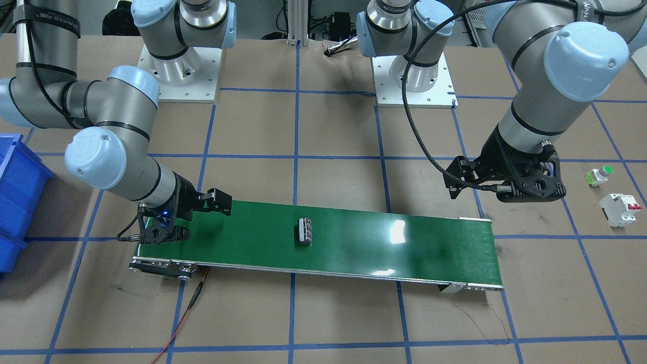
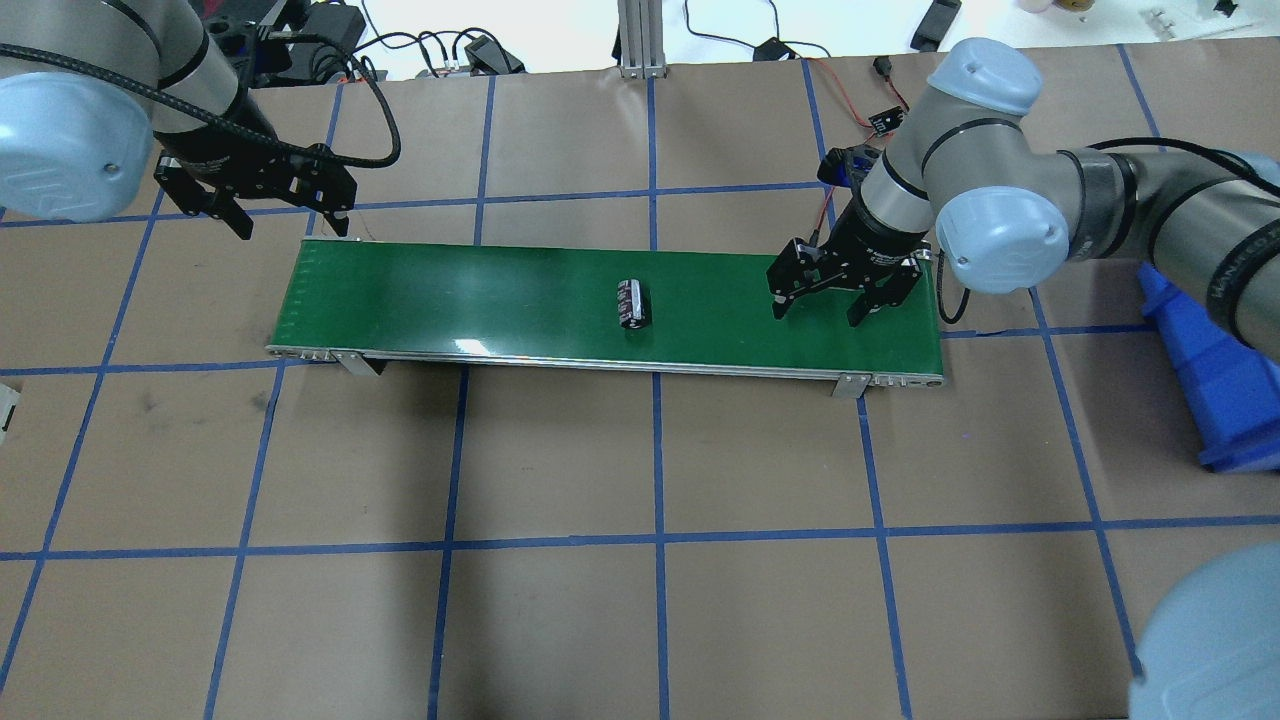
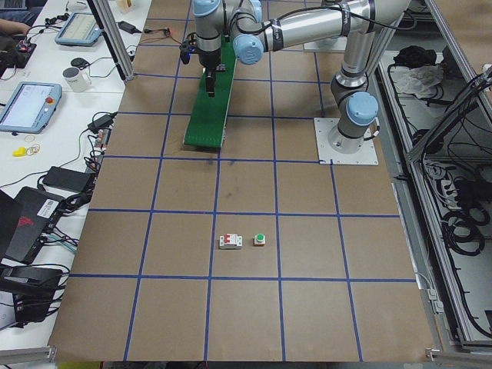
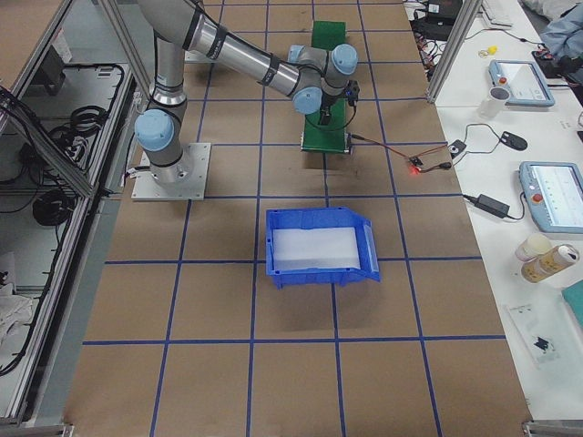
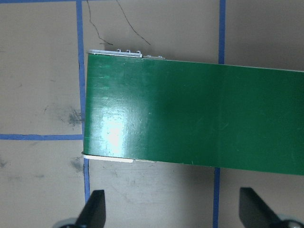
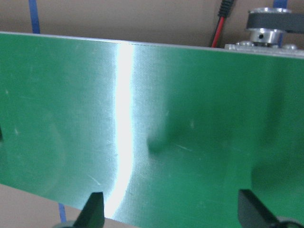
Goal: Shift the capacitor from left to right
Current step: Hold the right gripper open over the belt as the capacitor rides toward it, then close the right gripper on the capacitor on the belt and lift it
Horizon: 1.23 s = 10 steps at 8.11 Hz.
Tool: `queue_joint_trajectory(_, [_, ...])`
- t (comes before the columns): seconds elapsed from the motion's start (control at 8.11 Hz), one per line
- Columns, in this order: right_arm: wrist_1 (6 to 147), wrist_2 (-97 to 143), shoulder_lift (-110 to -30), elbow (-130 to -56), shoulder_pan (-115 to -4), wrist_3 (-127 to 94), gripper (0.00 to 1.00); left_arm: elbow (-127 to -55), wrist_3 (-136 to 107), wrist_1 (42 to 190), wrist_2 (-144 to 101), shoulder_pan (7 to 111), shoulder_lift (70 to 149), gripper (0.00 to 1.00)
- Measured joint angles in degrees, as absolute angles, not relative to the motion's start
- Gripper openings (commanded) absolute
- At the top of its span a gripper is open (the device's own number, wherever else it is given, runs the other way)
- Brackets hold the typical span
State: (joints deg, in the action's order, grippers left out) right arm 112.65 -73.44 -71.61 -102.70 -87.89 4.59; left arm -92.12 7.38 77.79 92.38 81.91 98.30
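The capacitor (image 1: pixel 305 231), a small dark block with a pale strip, lies on the green conveyor belt (image 1: pixel 384 242) near its middle; it also shows in the overhead view (image 2: pixel 632 303). My right gripper (image 2: pixel 820 312) is open and empty, low over the belt's right end, to the right of the capacitor and apart from it. The right wrist view shows only bare belt (image 6: pixel 190 118) between its open fingertips (image 6: pixel 92 209). My left gripper (image 2: pixel 292 225) is open and empty above the belt's left end. The left wrist view shows that belt end (image 5: pixel 190 114) and no capacitor.
A blue bin (image 2: pixel 1200 370) stands on the table right of the belt. A white breaker with red switches (image 1: pixel 619 208) and a green-capped button (image 1: pixel 600 175) lie on the table beyond the belt's left end. A red wire (image 1: pixel 192 298) trails from the belt's right end.
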Motion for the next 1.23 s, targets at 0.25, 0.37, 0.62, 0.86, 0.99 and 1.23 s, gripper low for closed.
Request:
queue_joint_trajectory(0.25, [113.25,-73.39,-71.43,-102.73,-87.95,4.3,0.99,-92.2,7.38,77.73,92.37,81.91,98.42,1.0])
queue_joint_trajectory(0.37, [113.34,-73.35,-71.4,-102.74,-87.97,3.95,0.98,-92.24,7.38,77.74,92.37,81.91,98.4,1.0])
queue_joint_trajectory(0.62, [113.69,-73.32,-71.37,-102.74,-88.15,3.1,0.98,-92.25,7.32,77.71,92.3,81.91,98.44,1.0])
queue_joint_trajectory(0.86, [114.88,-73.71,-71.43,-102.74,-89.18,1.3,0.98,-92.28,7.3,77.7,92.26,81.92,98.43,1.0])
queue_joint_trajectory(0.99, [115.59,-74.04,-71.45,-102.74,-90.29,-0.27,0.98,-92.28,7.3,77.73,92.31,81.95,98.4,1.0])
queue_joint_trajectory(1.23, [118.24,-74.57,-71.43,-102.68,-93.42,-4.13,0.87,-92.2,7.29,77.71,92.26,81.99,98.49,1.0])
